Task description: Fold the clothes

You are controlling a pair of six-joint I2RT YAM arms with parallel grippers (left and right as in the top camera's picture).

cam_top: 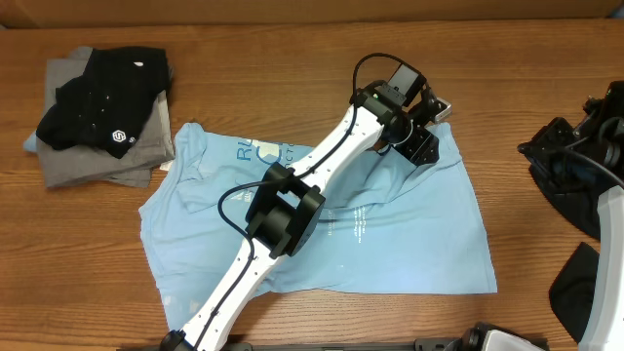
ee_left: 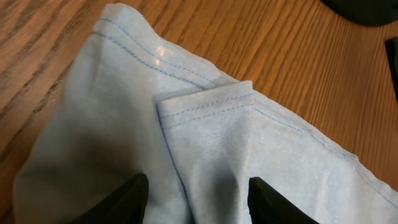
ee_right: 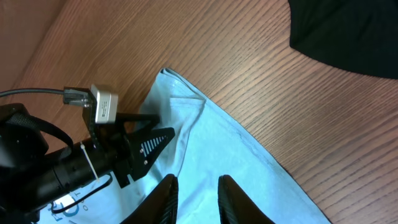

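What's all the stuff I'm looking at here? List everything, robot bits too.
light blue T-shirt: one, white lettering, spread mid-table
black shirt: one, black, atop the far-left pile
grey shirt: at least one, grey, under it
black cloth: one patch, black, right side
table: one, brown wood
left arm: one, white and black, across the T-shirt
left gripper: one, black, open over a T-shirt corner
right gripper: one, black, fingers slightly apart, facing that corner

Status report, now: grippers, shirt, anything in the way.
Left gripper open over turned-in corner of shirt. Right gripper part open, empty, near same corner. Rest of shirt spread flat, unfolded. Left arm lies across it.
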